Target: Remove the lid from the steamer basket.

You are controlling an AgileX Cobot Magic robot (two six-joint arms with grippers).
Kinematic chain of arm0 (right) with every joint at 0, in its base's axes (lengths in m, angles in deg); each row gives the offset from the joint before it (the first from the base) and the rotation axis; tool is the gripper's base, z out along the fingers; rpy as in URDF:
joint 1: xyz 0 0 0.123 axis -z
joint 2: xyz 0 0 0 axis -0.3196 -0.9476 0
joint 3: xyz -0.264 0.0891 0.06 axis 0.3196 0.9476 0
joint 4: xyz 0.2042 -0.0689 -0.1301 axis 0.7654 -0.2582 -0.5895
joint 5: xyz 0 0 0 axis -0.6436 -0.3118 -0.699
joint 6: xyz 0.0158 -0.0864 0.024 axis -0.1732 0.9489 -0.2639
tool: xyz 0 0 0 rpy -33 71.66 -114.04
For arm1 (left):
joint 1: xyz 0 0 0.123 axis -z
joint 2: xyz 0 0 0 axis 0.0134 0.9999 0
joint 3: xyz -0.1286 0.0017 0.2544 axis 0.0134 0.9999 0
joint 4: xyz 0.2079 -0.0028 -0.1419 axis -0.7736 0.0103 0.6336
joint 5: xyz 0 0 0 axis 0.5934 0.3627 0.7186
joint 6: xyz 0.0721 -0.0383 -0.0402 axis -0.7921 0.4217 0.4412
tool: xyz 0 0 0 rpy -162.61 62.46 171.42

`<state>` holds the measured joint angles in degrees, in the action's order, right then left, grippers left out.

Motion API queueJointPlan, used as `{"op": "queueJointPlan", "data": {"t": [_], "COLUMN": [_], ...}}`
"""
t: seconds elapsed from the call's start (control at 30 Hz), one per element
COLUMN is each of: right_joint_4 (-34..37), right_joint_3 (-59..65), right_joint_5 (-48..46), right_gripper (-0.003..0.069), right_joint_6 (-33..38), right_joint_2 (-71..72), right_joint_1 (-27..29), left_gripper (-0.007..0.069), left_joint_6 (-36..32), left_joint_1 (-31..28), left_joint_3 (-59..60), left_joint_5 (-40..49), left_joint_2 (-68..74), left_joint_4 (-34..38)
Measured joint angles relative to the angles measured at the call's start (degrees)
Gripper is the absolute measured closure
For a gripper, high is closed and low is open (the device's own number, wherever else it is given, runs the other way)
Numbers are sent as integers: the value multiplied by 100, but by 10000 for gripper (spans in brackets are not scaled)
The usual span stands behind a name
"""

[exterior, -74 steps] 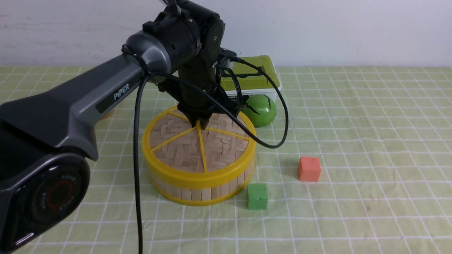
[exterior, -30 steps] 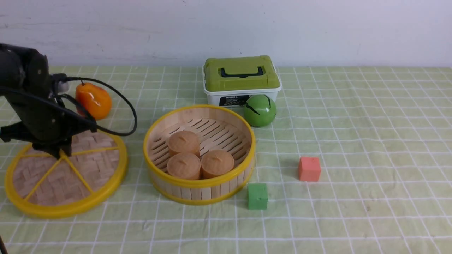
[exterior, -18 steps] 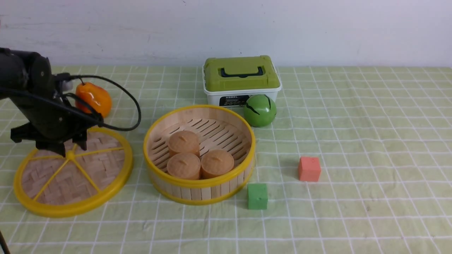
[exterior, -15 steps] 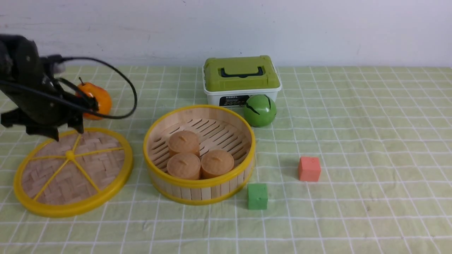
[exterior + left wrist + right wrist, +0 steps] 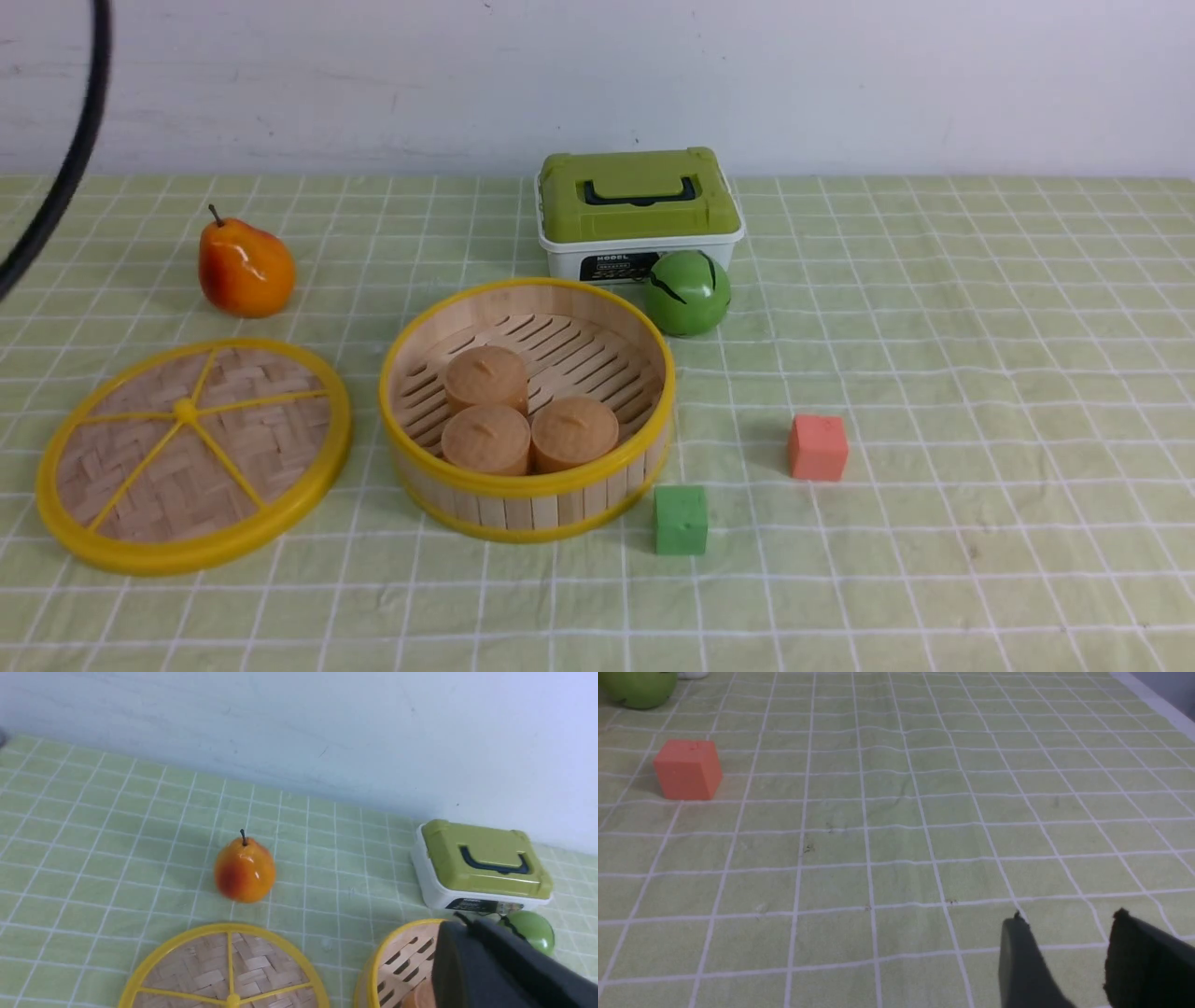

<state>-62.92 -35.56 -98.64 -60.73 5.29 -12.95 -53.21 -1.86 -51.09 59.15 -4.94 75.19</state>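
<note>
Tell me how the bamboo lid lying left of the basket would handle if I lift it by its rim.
The lid is probably stiff: a yellow rim and spokes frame the woven panel. It looks thin and flat, so likely light for its width. Lying flat on the cloth, it shouldn't roll, though held at one edge it may tilt.

Only one word reads clearly, "MODEL", on the black label [image 5: 611,266] of the green-lidded white box [image 5: 639,210] — the finer print beneath is illegible.
</note>
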Motion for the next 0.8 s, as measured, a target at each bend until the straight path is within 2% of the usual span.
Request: {"op": "queueJointPlan", "data": {"t": [0.03, 0.1, 0.13, 0.2, 0.33, 0.47, 0.5, 0.63, 0.8], "right_joint_4": [0, 0, 0, 0, 0, 0, 0, 0, 0], "right_joint_3": [0, 0, 0, 0, 0, 0, 0, 0, 0], "right_joint_5": [0, 0, 0, 0, 0, 0, 0, 0, 0], "right_gripper": [418, 418, 418, 418, 418, 418, 418, 418, 418], "right_joint_6": [0, 0, 0, 0, 0, 0, 0, 0, 0], "right_joint_2": [0, 0, 0, 0, 0, 0, 0, 0, 0], "right_joint_1": [0, 0, 0, 0, 0, 0, 0, 0, 0], "left_gripper": [637, 637, 637, 637, 637, 637, 637, 637, 637], "left_joint_6": [-199, -342, -635, -916, -1612, -2723, -2723, -3101, -3120], "left_joint_1": [0, 0, 0, 0, 0, 0, 0, 0, 0], "left_joint_3": [623, 972, 1650, 2177, 3125, 4171, 4209, 4888, 5349], "left_joint_5": [-213, -291, -366, -422, -452, -477, -477, -491, -497], "left_joint_2": [-685, -1060, -1791, -2306, -3242, -4434, -4476, -5069, -5114], "left_joint_4": [66, 101, 216, 400, 1100, 2202, 2202, 2960, 3265]}}
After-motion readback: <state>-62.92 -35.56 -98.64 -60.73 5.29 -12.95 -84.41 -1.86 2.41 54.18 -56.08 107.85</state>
